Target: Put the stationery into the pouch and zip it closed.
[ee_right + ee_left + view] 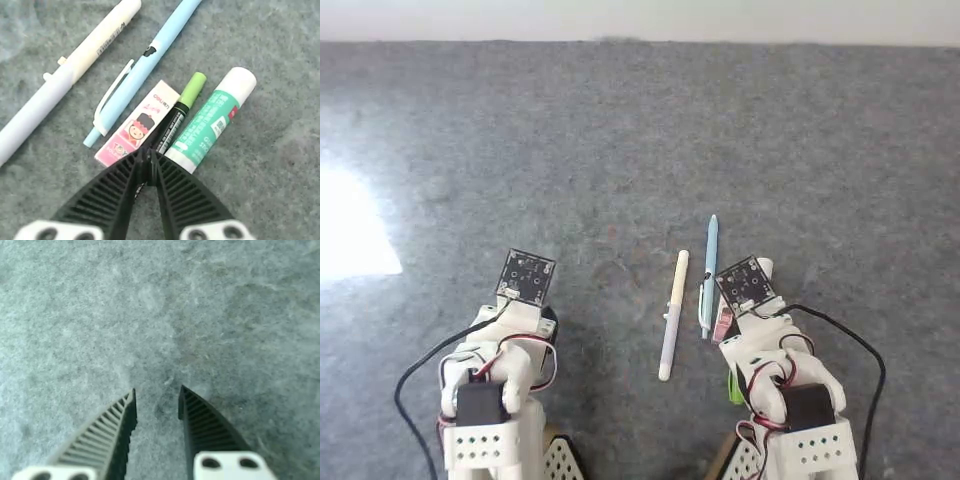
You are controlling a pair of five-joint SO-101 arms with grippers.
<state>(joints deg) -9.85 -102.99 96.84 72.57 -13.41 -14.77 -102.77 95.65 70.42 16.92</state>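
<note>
Starting the pick phase, we judge: right gripper [148,151] sits closed, empty, above the slim black green-capped marker [172,122]; left gripper [157,390] part-open, empty. Next: open, straddle it.

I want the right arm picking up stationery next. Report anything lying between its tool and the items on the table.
Nothing visible does. The right tool, shut, sits right over the pink eraser and the green-capped marker, with the glue stick and the blue pen lying alongside them.
</note>
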